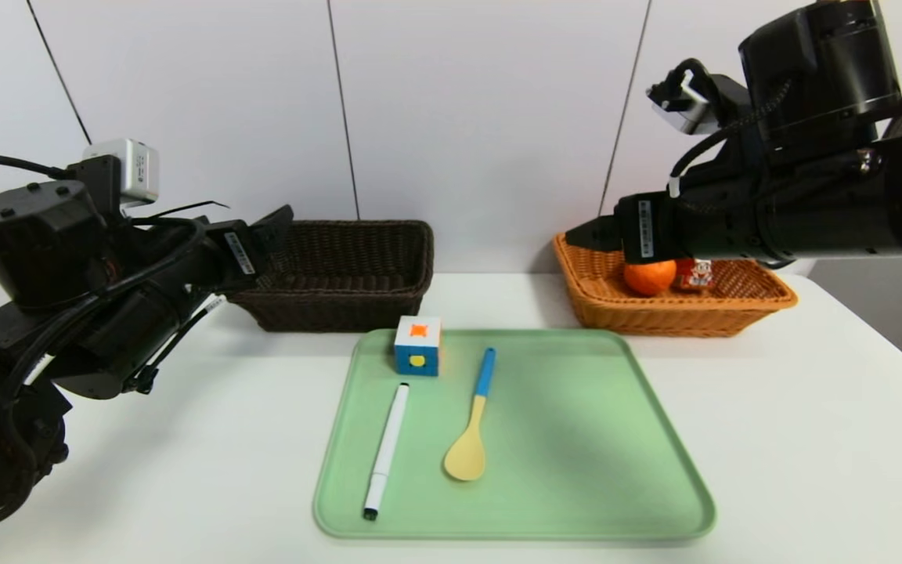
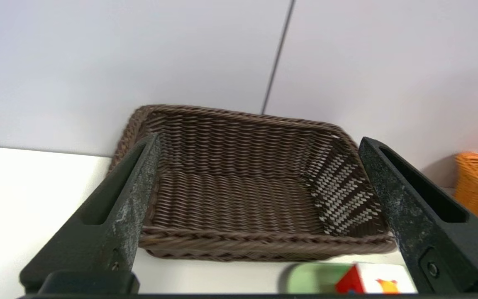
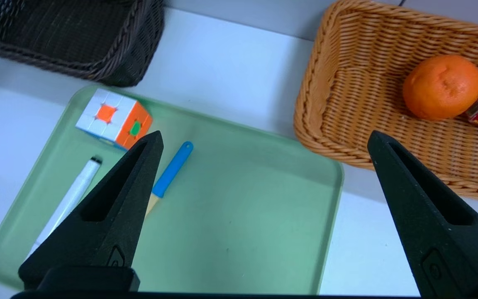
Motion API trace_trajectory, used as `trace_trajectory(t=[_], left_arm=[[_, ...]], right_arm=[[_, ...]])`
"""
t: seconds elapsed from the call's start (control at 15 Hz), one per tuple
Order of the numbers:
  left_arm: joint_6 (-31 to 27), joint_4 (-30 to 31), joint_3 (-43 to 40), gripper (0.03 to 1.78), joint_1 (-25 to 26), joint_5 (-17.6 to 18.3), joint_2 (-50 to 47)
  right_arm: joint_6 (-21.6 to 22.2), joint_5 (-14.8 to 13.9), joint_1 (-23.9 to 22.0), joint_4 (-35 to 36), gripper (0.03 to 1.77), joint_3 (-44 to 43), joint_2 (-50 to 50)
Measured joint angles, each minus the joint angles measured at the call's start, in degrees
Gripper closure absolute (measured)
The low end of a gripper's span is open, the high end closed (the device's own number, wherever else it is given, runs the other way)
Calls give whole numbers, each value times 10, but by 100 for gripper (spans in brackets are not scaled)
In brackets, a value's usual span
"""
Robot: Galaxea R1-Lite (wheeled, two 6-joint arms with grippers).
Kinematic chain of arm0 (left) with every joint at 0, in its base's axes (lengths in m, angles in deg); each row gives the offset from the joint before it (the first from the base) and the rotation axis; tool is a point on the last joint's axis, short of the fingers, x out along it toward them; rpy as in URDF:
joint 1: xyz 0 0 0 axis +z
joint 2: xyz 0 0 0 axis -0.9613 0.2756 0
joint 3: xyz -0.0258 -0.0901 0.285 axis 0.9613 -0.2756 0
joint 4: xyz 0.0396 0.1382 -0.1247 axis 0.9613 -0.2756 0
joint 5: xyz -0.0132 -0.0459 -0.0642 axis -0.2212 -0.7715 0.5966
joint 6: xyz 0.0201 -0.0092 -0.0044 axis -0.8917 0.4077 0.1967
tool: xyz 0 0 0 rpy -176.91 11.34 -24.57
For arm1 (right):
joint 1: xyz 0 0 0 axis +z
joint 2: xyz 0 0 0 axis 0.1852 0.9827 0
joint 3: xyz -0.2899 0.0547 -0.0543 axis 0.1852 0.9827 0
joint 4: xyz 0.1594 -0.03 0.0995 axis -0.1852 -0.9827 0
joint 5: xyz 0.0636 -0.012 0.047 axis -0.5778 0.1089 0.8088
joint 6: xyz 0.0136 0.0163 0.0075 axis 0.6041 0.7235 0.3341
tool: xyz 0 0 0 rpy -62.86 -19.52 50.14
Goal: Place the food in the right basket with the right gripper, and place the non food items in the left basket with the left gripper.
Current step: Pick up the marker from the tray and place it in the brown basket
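Nearest to the robot lies the green tray (image 1: pixel 576 439) on the white table (image 1: pixel 811 439); on its left part rest the white marker (image 1: pixel 385 450), with the black tip toward the near edge, and beside it the yellow spoon (image 1: pixel 470 419) with the blue handle pointing away; they lie near each other but apart. The right half of the tray is bare, so there is open room there. At the far left corner of the tray stands the coloured cube (image 1: pixel 418 346), close to the rim; in the left wrist view only its top shows, cut off at the picture's edge.

Behind the tray, to the left, sits the dark basket (image 1: pixel 357 274); the left gripper (image 1: pixel 279 243) hangs in front of its left end and hides that corner; its jaws stand wide and hold nothing. The inside of this basket holds no item, as far as the left wrist view shows.

To the right stands the orange basket (image 1: pixel 600 305); in it lie the orange fruit (image 1: pixel 649 277) and the red drink carton (image 1: pixel 698 274), just beside each other; the fruit is partly hidden under the right gripper (image 1: pixel 588 235), which hangs above the basket's left side with jaws wide and nothing between them.
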Motion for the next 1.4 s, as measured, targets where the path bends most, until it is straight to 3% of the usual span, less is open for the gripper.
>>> trace_trajectory(t=[0.2,0.47,0.6,0.73,0.93,1.13,1.27,1.4], left_arm=[[1,-75,27,12,-33,-4,-30],[-1,-156,28,12,-52,-3,-68],[-5,-234,29,12,-62,-1,-95],[-10,-356,59,12,-83,1,-123],[-11,-602,164,12,-117,8,-149],[-11,-850,280,12,-160,49,-152],[-11,-972,338,12,-175,60,-136],[-9,-1024,367,12,-181,61,-113]], right_arm=[[4,-2,-33,38,11,61,-28],[3,-1,-38,39,10,83,-49],[-1,-1,-38,39,10,90,-55],[-2,-1,-38,39,10,98,-58],[-3,0,-35,40,10,104,-60],[-3,-1,-35,40,10,119,-62],[-3,-1,-33,40,10,127,-62],[-3,-1,-33,41,10,136,-62]])
